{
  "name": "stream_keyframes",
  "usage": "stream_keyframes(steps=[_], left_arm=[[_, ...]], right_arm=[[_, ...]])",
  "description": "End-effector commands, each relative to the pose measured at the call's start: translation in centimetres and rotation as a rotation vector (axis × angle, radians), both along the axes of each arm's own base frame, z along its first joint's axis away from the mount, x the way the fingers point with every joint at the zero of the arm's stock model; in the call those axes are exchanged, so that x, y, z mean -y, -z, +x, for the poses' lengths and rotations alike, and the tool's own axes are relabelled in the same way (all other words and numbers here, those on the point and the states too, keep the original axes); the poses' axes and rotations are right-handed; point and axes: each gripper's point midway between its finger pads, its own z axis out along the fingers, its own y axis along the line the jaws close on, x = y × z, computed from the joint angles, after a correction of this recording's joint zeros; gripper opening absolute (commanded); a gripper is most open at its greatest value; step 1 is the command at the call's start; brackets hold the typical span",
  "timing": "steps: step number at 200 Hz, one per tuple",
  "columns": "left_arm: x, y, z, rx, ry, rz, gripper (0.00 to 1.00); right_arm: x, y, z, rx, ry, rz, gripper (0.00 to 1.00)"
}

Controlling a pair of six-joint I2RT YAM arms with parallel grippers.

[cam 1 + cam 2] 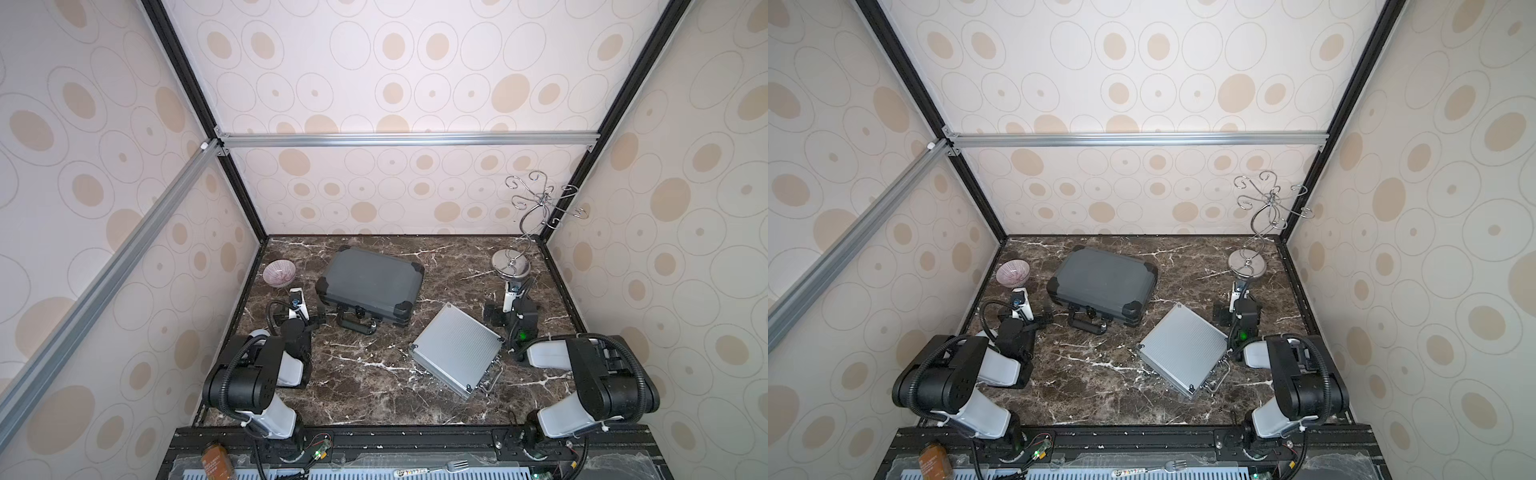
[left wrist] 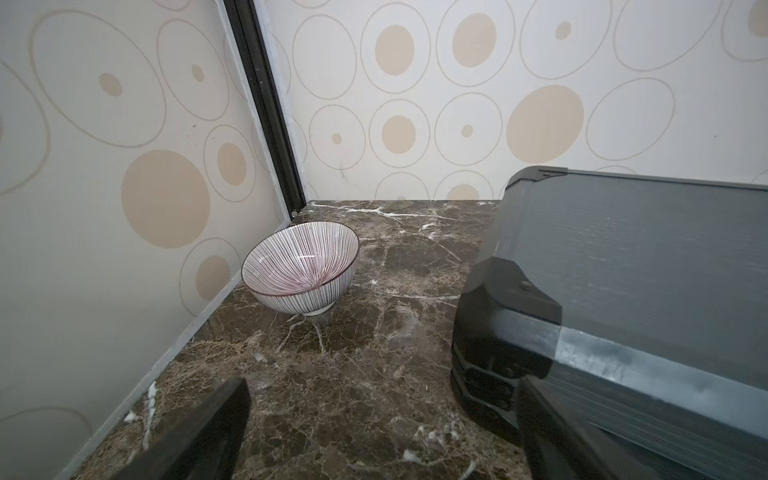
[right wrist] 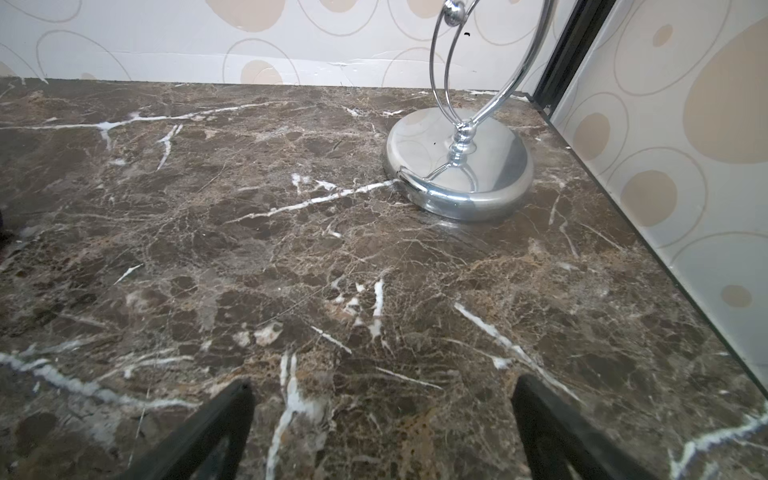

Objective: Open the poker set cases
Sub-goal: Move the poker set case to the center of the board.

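Two poker set cases lie flat and closed on the marbled brown desk (image 1: 374, 386). The larger dark grey case (image 1: 370, 286) with black corners sits towards the back, left of centre, its black handle (image 1: 357, 325) turned towards the robot. The smaller, ribbed silver case (image 1: 455, 349) lies nearer the robot and to the right, turned cornerwise, its wire handle (image 1: 492, 374) on the near right edge; the two cases are near each other but apart. The left hand (image 2: 382, 436) is released, its jaws spread wide with nothing between them, low over the desk just beside the near left corner of the dark grey case. In the left wrist view one finger (image 2: 557, 432) overlaps that case's side, and whether it touches cannot be told. Beyond this hand a striped bowl (image 2: 299, 270) stands upright against the left wall. The right hand (image 3: 382, 432) is likewise released and empty, jaws wide over bare marble, beyond the far right corner of the silver case and clear of it. It faces a chrome stand (image 3: 457, 166) whose round base rests in the back right corner of the desk.
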Motion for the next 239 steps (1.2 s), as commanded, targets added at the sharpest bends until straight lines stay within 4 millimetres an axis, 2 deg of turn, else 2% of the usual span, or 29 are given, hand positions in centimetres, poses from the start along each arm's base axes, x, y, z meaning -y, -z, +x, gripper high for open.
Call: stream_keyframes(steps=[1, 197, 212, 239], left_arm=[[0.1, -0.9, 0.4, 0.027, 0.004, 0.006, 1.0], [0.1, -0.9, 0.4, 0.026, 0.004, 0.004, 1.0], [0.1, -0.9, 0.3, 0.028, 0.006, 0.003, 1.0], [-0.6, -2.4, -0.2, 0.049, -0.036, -0.005, 1.0]], right_arm=[[0.4, -0.7, 0.6, 0.024, 0.009, -0.012, 1.0], [0.4, -0.7, 0.6, 0.026, 0.009, -0.011, 1.0], [0.4, -0.7, 0.6, 0.026, 0.01, -0.011, 0.97], [1.0, -2.1, 0.7, 0.036, 0.045, -0.011, 0.95]])
